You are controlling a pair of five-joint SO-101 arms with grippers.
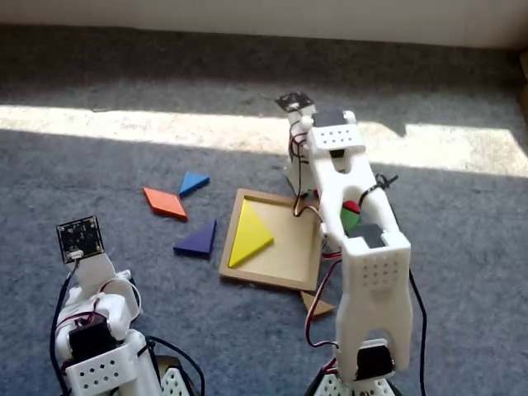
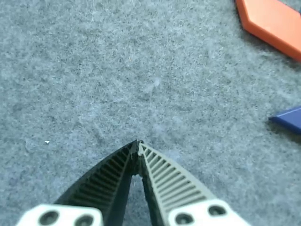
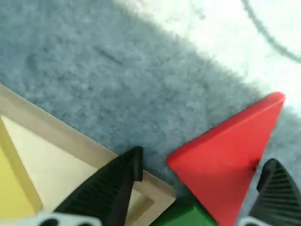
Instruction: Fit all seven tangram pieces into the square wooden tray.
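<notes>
Carpet (image 1: 99, 148), grey and napped, carries the pieces. At the near left the left pincer (image 2: 138, 147) is clenched on nothing, ribbed pads pressed together. Right of it lie the flat orange parallelogram (image 1: 165, 202), a small blue triangle (image 1: 193, 182) and a dark blue triangle (image 1: 198, 239). The shallow wooden tray (image 1: 307, 283) holds only the yellow triangle (image 1: 246, 235). Just off its right rim, the right pincer (image 3: 203, 160) is released, straddling the smooth red triangle (image 3: 225, 155), with a green piece (image 3: 183, 214) beside it. That arm reaches farther out, and the tray lies to its left.
</notes>
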